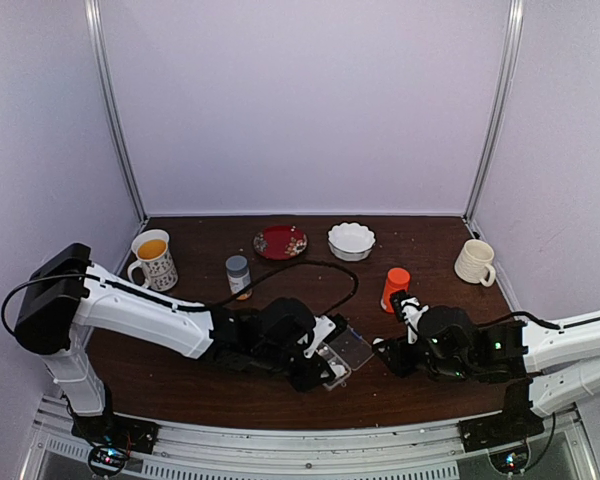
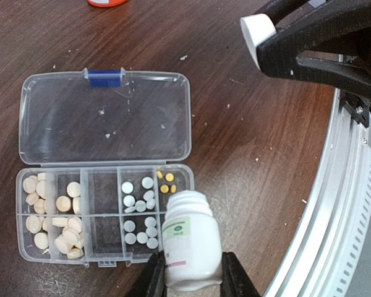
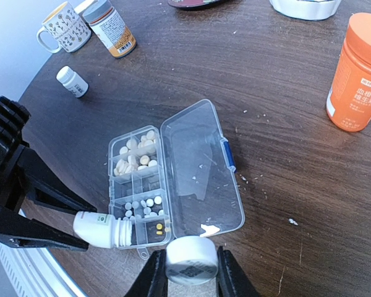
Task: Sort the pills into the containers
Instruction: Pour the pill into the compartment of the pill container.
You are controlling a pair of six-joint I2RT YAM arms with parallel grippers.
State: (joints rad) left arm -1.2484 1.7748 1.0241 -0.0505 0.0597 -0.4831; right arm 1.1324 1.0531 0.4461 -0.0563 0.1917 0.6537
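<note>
The clear pill box (image 2: 18, 213) lies open on the dark table, its lid (image 2: 105, 117) folded flat behind it. Cream pills (image 2: 52, 216) fill the left cells, small white pills (image 2: 139, 213) two cells further right, and a few yellow pills (image 2: 167, 182) an end cell. My left gripper (image 2: 193, 269) is shut on a small uncapped white bottle (image 2: 190, 241), whose mouth reaches over the box's end cells. My right gripper (image 3: 187, 272) is shut on the bottle's white cap (image 3: 191, 260), just beside the lid (image 3: 201, 167). From above, both grippers (image 1: 330, 375) (image 1: 385, 350) flank the box (image 1: 345, 350).
An orange bottle (image 1: 395, 288) stands right of the box. At the back are a patterned mug (image 1: 153, 258), a grey-capped amber bottle (image 1: 238, 275), a red plate (image 1: 280, 242), a white scalloped bowl (image 1: 351, 240) and a cream mug (image 1: 474, 262). A second small white bottle (image 3: 72, 81) stands capped. The table's metal edge (image 2: 334, 204) is close.
</note>
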